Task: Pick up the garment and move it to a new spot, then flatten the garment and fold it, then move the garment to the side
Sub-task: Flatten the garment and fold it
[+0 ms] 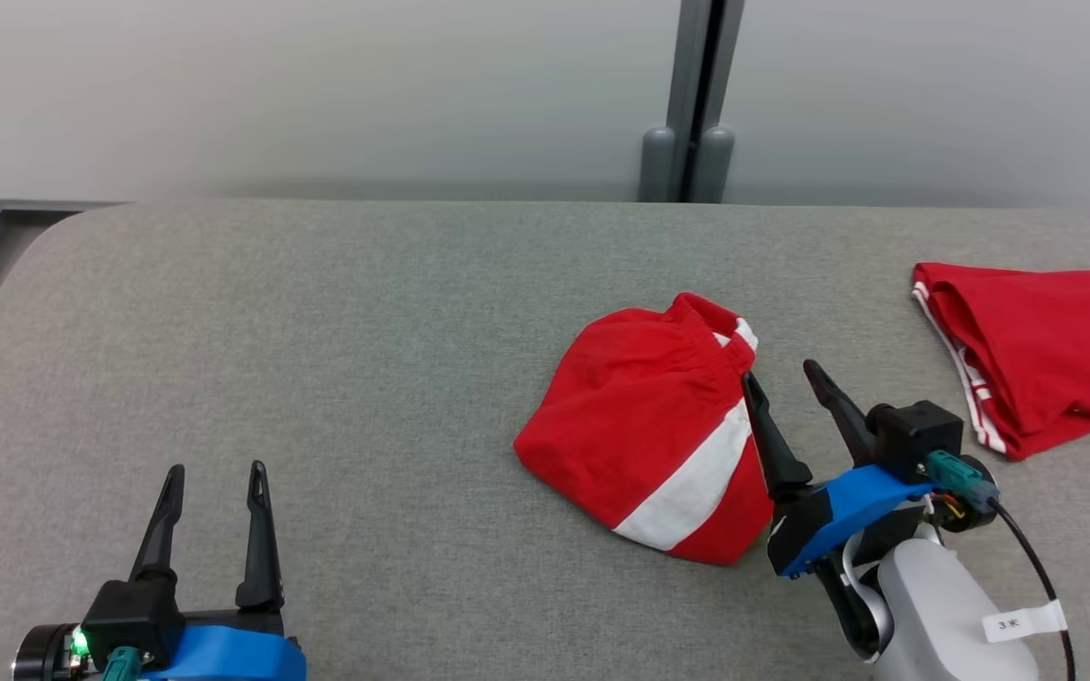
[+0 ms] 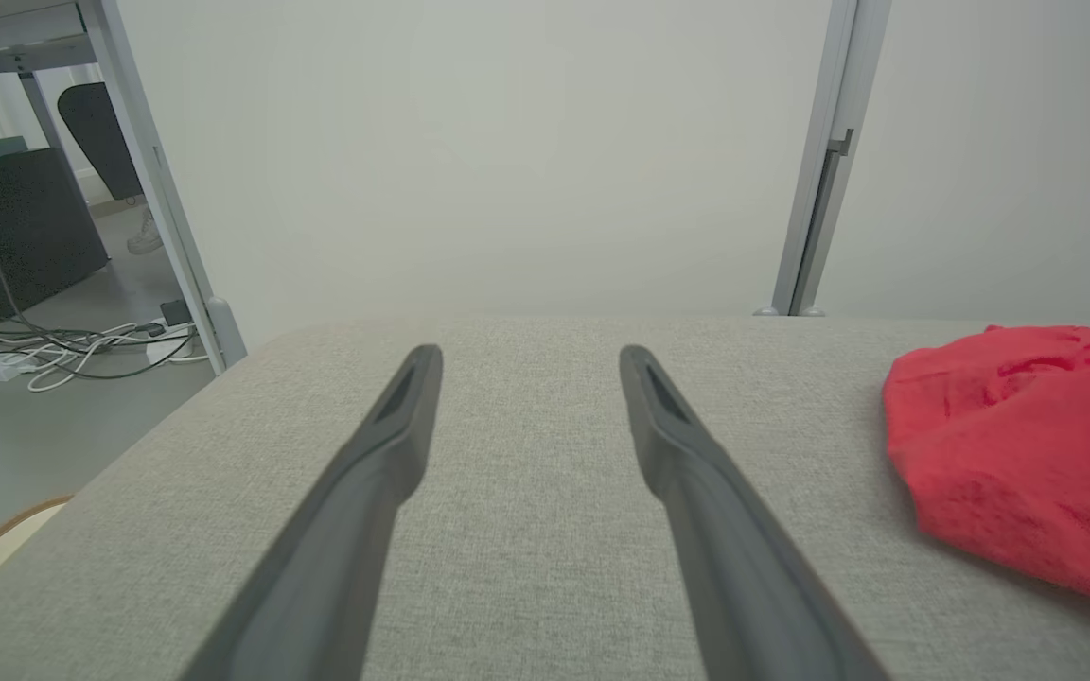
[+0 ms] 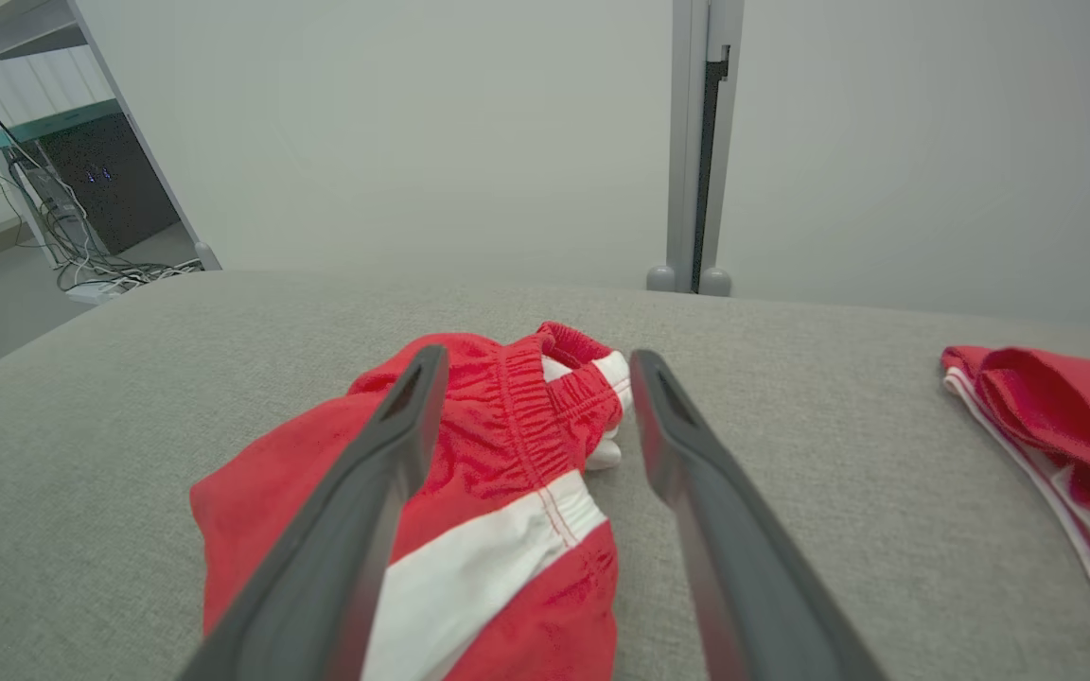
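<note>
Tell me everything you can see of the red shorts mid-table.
The red shorts lie crumpled in a rounded heap on the grey cloth-covered table. Thin fabric, gathered elastic waistband at the far end, a broad white stripe across the near side. The right gripper, jaws open, is at their right edge; contact can't be judged.

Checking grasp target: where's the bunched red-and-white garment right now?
In the head view the bunched garment lies right of centre on the grey table, just left of the open right gripper; a second red garment lies farther right.
</note>
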Controlling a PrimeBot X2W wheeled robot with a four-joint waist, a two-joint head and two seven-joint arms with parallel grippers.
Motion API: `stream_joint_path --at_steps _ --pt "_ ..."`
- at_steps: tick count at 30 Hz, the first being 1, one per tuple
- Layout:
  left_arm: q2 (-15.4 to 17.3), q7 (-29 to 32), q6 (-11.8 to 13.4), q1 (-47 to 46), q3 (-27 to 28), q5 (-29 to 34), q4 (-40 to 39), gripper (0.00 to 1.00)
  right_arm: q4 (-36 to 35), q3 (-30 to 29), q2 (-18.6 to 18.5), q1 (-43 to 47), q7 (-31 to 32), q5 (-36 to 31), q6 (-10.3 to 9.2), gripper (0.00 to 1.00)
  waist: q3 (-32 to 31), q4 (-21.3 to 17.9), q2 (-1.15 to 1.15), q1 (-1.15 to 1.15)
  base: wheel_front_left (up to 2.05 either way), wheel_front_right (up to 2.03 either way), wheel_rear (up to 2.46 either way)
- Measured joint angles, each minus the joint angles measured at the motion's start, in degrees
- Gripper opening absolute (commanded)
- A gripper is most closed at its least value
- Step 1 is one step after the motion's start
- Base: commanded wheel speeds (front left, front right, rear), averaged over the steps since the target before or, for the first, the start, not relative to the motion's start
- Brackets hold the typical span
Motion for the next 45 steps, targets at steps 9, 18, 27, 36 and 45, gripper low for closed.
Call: stream_joint_path --at_steps 9,18,27,36,45 --pt "-0.5 0.0 -0.4 -1.3 -0.3 -0.1 0.4 1.0 15.4 0.9 0.0 -5.4 0.0 -0.2 0.0 1.0 2.9 3.0 0.0 0.0 0.0 0.0 0.0" --pt "-0.7 0.0 -0.5 -2.8 -0.3 0.0 0.5 1.0 22.7 1.5 0.0 -7.0 -0.1 1.5 -0.01 1.0 4.8 4.5 0.0 0.0 0.0 0.0 0.0" --pt "-0.8 0.0 -0.7 -2.8 -0.3 0.1 1.2 1.0 22.1 3.1 0.0 -6.1 -0.1 6.0 0.0 0.0 4.0 3.6 -0.01 0.0 0.0 0.0 0.0" --pt "-0.9 0.0 -0.7 -1.6 -0.2 0.2 1.3 1.0 15.4 -6.8 -1.7 -3.0 -0.1 0.7 0.0 0.0 1.4 2.2 -0.01 -0.01 0.0 0.0 0.0" --pt "-1.0 0.0 -0.7 -0.4 0.0 0.2 1.0 1.0 5.6 -12.8 -5.0 -2.3 -0.1 -3.7 0.0 0.0 -0.4 0.8 -0.01 -0.01 0.0 0.0 0.0"
